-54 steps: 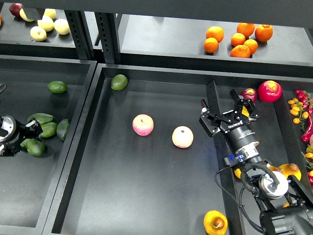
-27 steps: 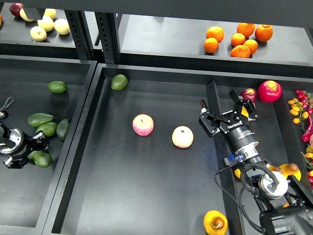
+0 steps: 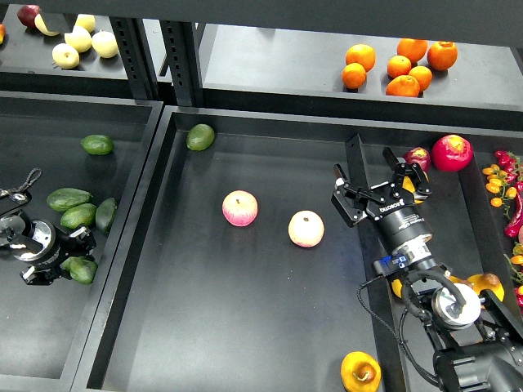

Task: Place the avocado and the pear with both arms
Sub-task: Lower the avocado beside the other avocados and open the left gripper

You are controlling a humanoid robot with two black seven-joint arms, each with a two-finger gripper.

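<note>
My left gripper is in the left tray, shut on a dark green elongated avocado that shows just under its fingers. Three more dark avocados lie just above it. My right gripper is open over the right bin, beside the divider wall, and holds nothing. A bit of yellow-orange fruit shows by its right finger. A golden pear with a brown dimple lies at the middle tray's bottom right corner. Another pear lies in the right bin by my right forearm.
Two pink-yellow apples lie in the middle tray. A rounder olive avocado sits at its top left. Oranges and pale apples are on the back shelf. Red fruits and chilies are at right.
My left gripper has moved right and slightly down in the left tray, carrying the avocado away from the others. The right arm has barely moved.
</note>
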